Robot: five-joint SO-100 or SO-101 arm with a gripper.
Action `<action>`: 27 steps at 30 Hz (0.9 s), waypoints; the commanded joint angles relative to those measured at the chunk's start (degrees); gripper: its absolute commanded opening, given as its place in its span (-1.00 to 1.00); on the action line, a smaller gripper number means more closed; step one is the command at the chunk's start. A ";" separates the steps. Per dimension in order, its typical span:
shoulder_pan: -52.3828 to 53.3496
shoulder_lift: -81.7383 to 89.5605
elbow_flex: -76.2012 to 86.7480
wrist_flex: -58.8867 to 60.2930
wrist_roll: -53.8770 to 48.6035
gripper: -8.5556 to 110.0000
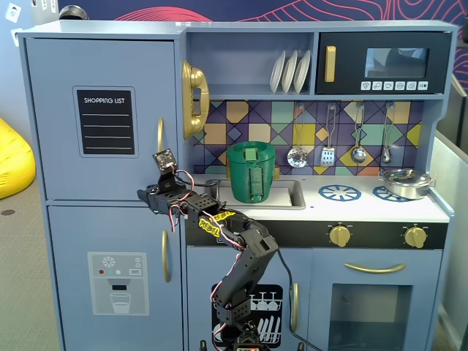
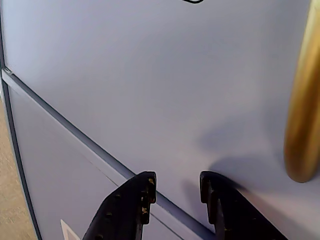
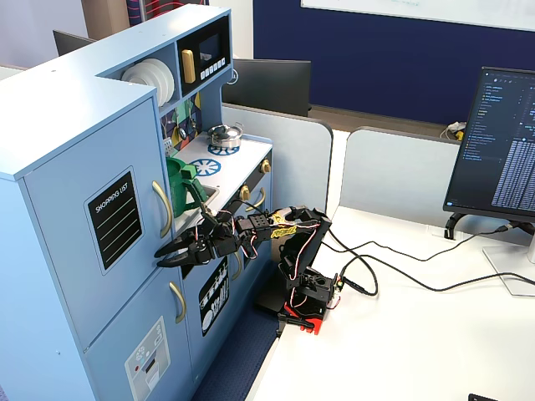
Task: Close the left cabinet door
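The left cabinet door (image 1: 102, 73) is light blue, with a black "SHOPPING LIST" panel (image 1: 107, 121) and a curved gold handle (image 1: 159, 135). It sits flush with the cabinet front in both fixed views (image 3: 75, 217). My gripper (image 1: 142, 195) is at the door's lower right corner, just below the handle. In the wrist view the door (image 2: 175, 75) fills the frame, and the handle (image 2: 302, 125) is at the right. My gripper (image 2: 175, 185) has its black jaws a little apart, empty, with the tips close to the door's bottom edge. It also shows in the side fixed view (image 3: 160, 257).
Below is the blue door with the ice-dispenser print (image 1: 117, 281). A gold toy phone (image 1: 194, 99) hangs to the right of the door. A green watering can (image 1: 251, 172) stands in the sink. The arm's base (image 3: 305, 292), its cables and a monitor (image 3: 501, 142) are on the white table.
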 commanded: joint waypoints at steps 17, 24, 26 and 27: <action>11.07 33.84 18.63 24.70 8.26 -0.86; 24.70 42.10 27.51 36.39 10.02 -0.86; 28.92 43.07 30.41 40.17 9.32 -0.86; 31.11 43.59 31.99 42.01 8.96 -0.86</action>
